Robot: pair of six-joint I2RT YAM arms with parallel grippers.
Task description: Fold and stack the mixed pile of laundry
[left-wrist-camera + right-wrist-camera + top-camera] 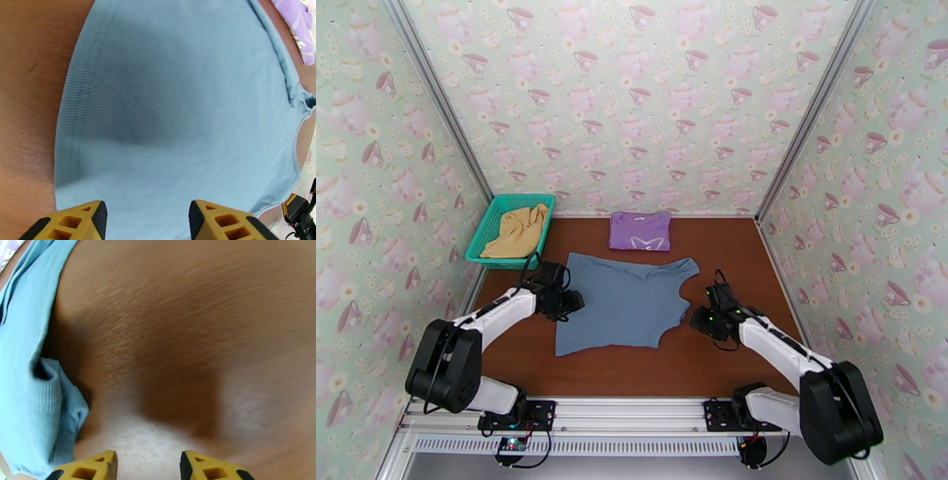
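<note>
left claw point(146, 216) parted, over grey-blue piece point(177, 118) edge | right claw point(149, 464) parted, empty, over bare table point(205, 327)

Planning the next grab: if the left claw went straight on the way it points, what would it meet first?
Most likely the blue shirt, lying flat straight ahead of the left claw; how far off is unclear.

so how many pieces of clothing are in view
3: a folded purple T-shirt at the back, a grey-blue ribbed top spread flat in the middle, a crumpled mustard-yellow cloth in the teal mesh basket, which may hide more.
</note>
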